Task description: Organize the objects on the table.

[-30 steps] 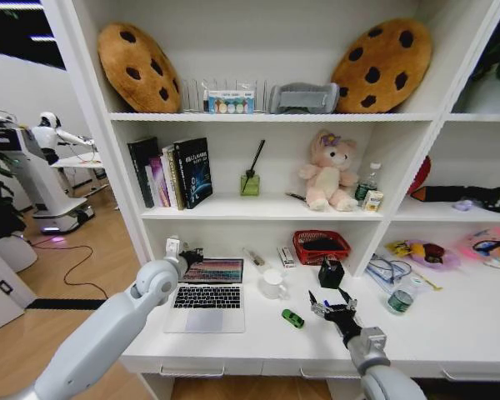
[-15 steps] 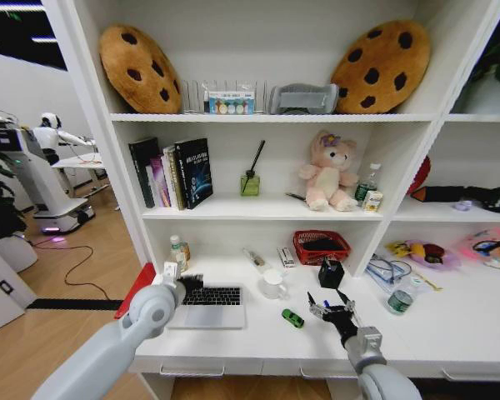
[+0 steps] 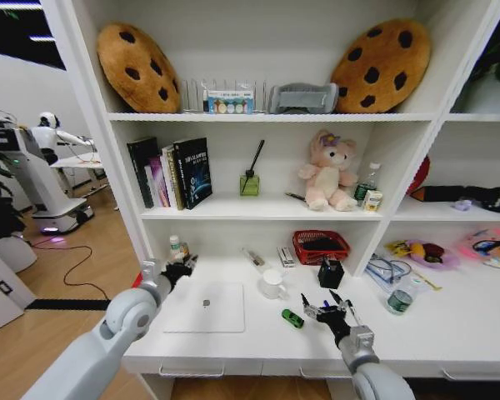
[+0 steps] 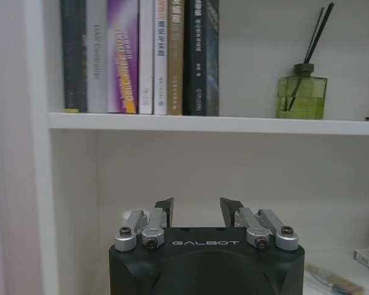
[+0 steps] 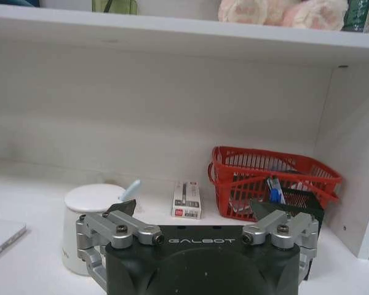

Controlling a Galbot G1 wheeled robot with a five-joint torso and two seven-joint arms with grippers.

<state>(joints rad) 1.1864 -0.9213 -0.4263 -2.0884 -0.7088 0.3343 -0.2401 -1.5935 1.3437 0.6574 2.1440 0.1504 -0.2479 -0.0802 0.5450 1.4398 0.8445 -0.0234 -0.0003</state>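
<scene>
The silver laptop [image 3: 204,306] lies shut flat on the white table [image 3: 258,337], left of centre. My left gripper [image 3: 182,267] [image 4: 198,206] hovers open over the laptop's far left corner, holding nothing. A tiny green toy car [image 3: 292,318] sits right of the laptop. Just right of the car my right gripper [image 3: 323,302] [image 5: 194,209] stands open and empty above the table's front. A small clear bottle [image 3: 400,298] stands farther right. A blue-capped pen [image 5: 273,190] sticks out of a black holder [image 3: 331,272].
A white cup [image 3: 273,283] [image 5: 89,224], a red basket [image 3: 321,246] [image 5: 273,175] and a small box [image 5: 186,199] stand at the back of the table. Another small bottle [image 3: 177,247] sits far left. Glasses and a pink plate [image 3: 425,254] crowd the right side. Shelves overhang the table.
The laptop lid went from open to fully shut. My left gripper rose and drew off to the left. The right gripper shifted slightly left.
</scene>
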